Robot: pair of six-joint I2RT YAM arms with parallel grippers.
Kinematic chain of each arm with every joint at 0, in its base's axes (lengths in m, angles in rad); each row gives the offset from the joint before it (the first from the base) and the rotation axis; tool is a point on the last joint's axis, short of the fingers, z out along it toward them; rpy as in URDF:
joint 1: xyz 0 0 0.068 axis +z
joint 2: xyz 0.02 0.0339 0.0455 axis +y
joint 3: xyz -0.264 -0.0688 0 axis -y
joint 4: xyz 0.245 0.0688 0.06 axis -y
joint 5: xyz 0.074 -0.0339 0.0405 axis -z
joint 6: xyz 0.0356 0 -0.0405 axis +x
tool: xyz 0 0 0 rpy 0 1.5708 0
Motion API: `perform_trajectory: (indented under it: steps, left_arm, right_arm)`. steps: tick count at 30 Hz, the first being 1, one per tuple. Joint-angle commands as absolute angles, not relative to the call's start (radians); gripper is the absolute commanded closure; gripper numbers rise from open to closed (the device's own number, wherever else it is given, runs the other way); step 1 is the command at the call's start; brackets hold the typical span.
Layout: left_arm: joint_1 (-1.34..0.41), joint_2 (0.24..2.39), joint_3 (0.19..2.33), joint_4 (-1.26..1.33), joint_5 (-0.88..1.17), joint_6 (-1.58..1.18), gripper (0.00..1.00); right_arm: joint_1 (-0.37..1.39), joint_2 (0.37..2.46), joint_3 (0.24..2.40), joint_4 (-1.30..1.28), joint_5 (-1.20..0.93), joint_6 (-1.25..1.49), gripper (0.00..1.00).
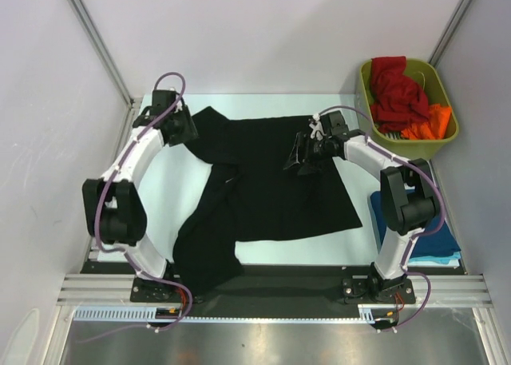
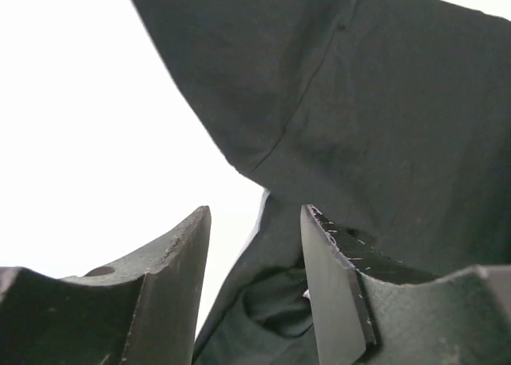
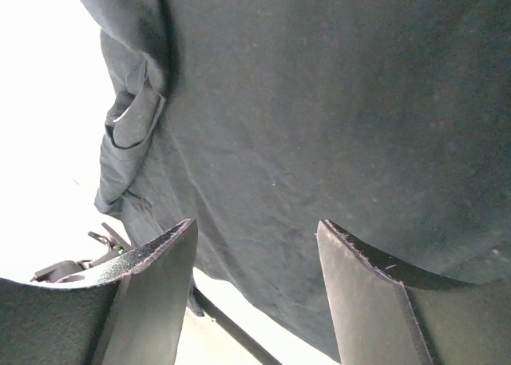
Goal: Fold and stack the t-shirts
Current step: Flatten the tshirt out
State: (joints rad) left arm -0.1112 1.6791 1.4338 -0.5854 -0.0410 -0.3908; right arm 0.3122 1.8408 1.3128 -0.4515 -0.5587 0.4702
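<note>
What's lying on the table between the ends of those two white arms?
The black t-shirt, spread out: its cloth fills the stretch from the left gripper to the right gripper, as the top view shows. Both pairs of jaws stand open.

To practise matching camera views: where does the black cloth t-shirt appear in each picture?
Top external: black cloth t-shirt spread across the centre.
Left wrist: t-shirt upper right, running down to bottom centre.
Right wrist: t-shirt fills most of the frame.
Shared landmark: the white table, showing at the t-shirt's left edge.
</note>
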Motion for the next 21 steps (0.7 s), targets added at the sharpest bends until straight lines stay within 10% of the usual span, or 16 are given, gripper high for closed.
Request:
perform_trajectory:
  steps: [1, 21]
  left_arm:
    - [-0.065, 1.792, 1.436, -0.513, 0.245, -0.394, 0.45]
    - [0.095, 1.962, 1.144, 0.029, 0.552, -0.836, 0.44]
  right_arm:
    - [0.308, 1.813, 1.335, -0.475, -0.568, 0.453, 0.33]
    - [0.293, 1.746, 1.325, -0.589, -0.486, 0.42, 0.34]
